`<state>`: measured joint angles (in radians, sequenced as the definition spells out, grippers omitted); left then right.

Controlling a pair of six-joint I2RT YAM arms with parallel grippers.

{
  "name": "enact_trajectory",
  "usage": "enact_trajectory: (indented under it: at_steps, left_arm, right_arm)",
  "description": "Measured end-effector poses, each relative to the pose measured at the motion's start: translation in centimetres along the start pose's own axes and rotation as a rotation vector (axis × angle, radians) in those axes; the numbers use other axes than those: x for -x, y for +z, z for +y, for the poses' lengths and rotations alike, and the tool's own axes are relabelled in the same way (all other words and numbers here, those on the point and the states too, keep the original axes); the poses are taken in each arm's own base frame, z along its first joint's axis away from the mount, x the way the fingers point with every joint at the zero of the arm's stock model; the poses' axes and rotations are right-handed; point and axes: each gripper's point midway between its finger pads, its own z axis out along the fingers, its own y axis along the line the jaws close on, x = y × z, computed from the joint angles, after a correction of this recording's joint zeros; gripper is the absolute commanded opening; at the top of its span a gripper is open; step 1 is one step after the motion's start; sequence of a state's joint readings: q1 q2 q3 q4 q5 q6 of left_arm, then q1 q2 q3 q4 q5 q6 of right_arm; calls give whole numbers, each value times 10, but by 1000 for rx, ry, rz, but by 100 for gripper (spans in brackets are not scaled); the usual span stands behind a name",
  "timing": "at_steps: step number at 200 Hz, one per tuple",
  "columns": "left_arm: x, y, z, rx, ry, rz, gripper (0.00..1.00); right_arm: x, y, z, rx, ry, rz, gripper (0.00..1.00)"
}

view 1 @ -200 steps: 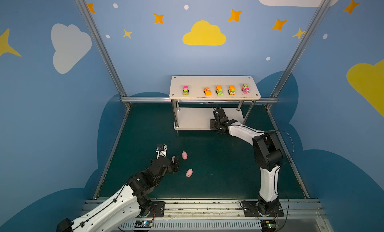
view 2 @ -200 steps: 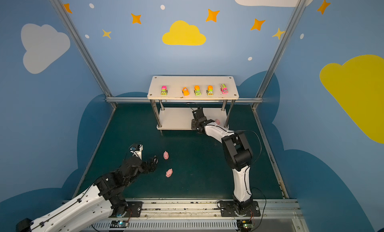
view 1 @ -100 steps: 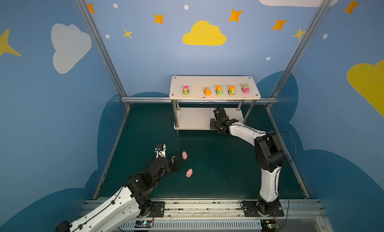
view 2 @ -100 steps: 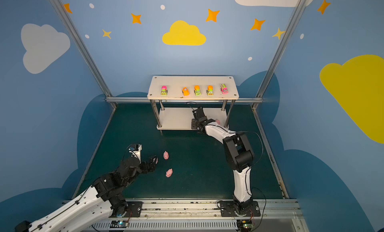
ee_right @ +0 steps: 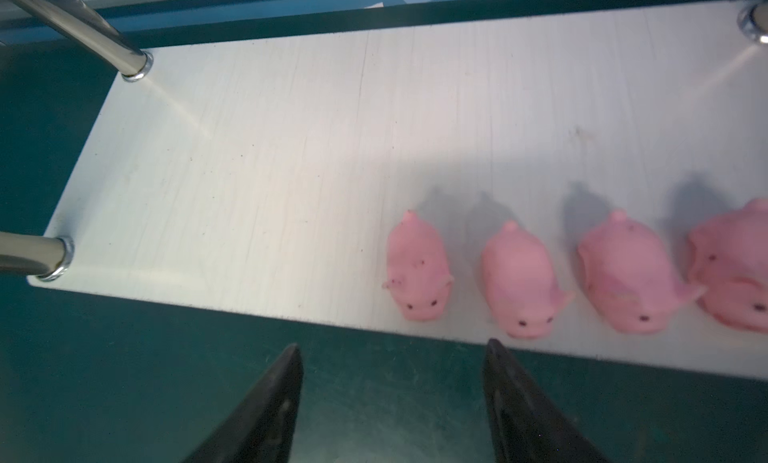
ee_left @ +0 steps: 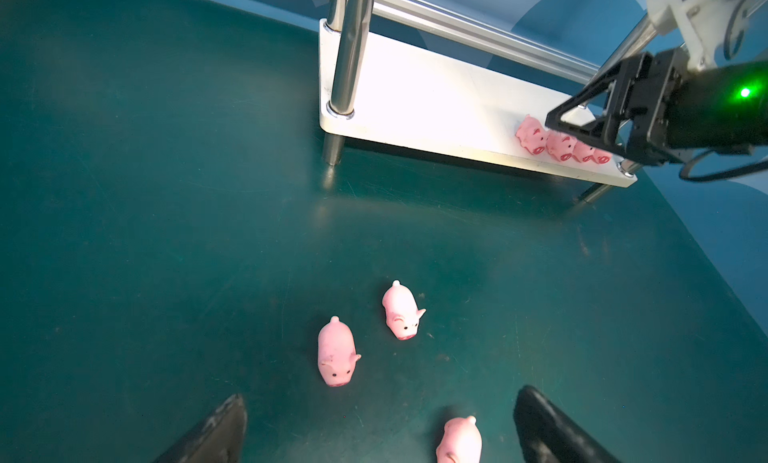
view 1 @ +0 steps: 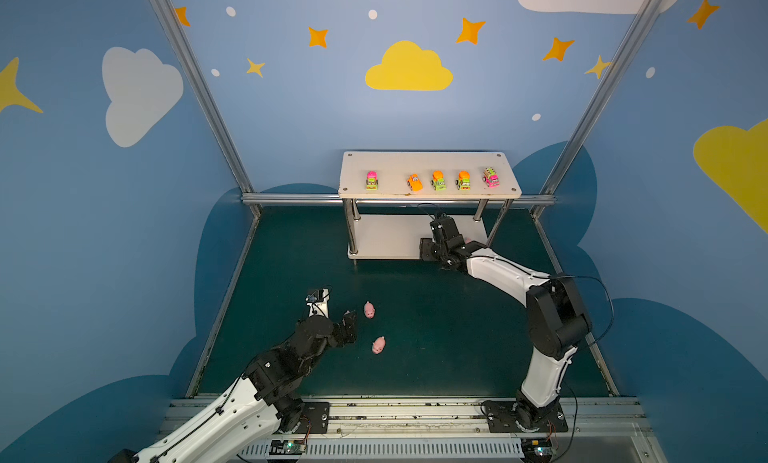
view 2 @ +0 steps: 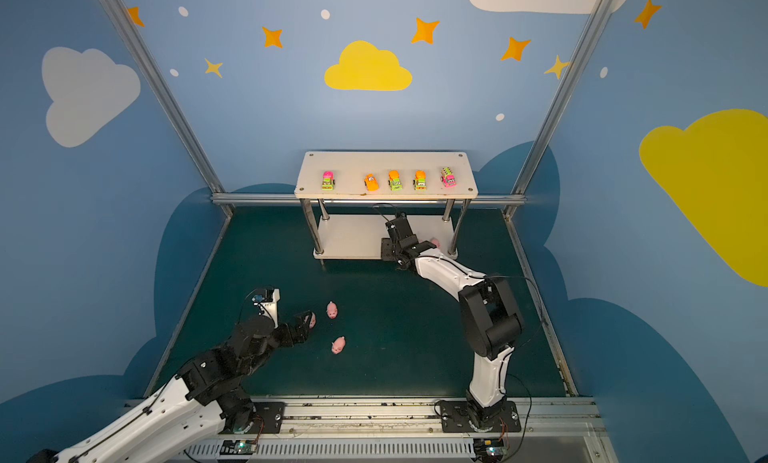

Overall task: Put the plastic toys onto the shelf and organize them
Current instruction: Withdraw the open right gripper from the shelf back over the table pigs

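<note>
The shelf [view 1: 428, 162] stands at the back, and several toy vehicles [view 1: 438, 180] are lined up on its top board. On the lower board [ee_right: 270, 170] several pink pigs [ee_right: 419, 270] stand in a row near the front edge. My right gripper [ee_right: 392, 346] is open just in front of that edge, with nothing between its fingers. Three pigs lie on the green floor: one [ee_left: 402, 311], another [ee_left: 336, 353], and a third [ee_left: 459, 440] between the fingers of my open left gripper [ee_left: 380, 402], closer to one finger and not touching either.
Chrome legs [ee_right: 95, 33] rise at the lower board's corners. The left half of that board is bare. A metal rail [view 1: 291, 198] runs along the back of the floor behind the shelf. Blue walls close in both sides.
My right gripper's jaws have spread wider in front of the lower board. The left arm has edged slightly back and to the left.
</note>
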<state>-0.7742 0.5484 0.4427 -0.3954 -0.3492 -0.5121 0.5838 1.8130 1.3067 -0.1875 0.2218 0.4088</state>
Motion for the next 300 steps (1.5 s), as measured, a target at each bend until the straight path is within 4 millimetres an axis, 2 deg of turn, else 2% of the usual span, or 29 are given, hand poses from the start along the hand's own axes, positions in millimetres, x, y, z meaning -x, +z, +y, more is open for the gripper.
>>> enact_trajectory:
  at_steps: [36, 76, 135, 163, 202, 244, 271, 300]
  left_arm:
    - [-1, 0, 3, 19, -14, 8, 100]
    - [2, -2, 4, 42, -41, 12, 100]
    - [-8, 0, -5, -6, -93, 69, 100]
    - [-11, -2, -10, -25, -119, 81, 100]
    - [-20, -6, -20, -53, -121, 103, 100]
    - [-33, -8, -28, -53, -109, 119, 100]
    - [-40, -8, -28, -40, -103, 122, 100]
    - [-43, -12, -25, -23, -109, 110, 100]
  right_arm:
    - [-20, -22, 9, 26, -20, 12, 83]
    - [-38, -47, 17, 53, -43, 8, 83]
    - [-80, -79, 12, 92, -57, 37, 83]
    - [-102, -94, 19, 144, -72, 53, 82]
    - [-135, -107, 26, 209, -88, 77, 80]
    - [-163, -111, 31, 255, -91, 106, 78]
    - [-178, -117, 46, 293, -102, 121, 78]
    - [-193, -131, 72, 351, -129, 120, 79]
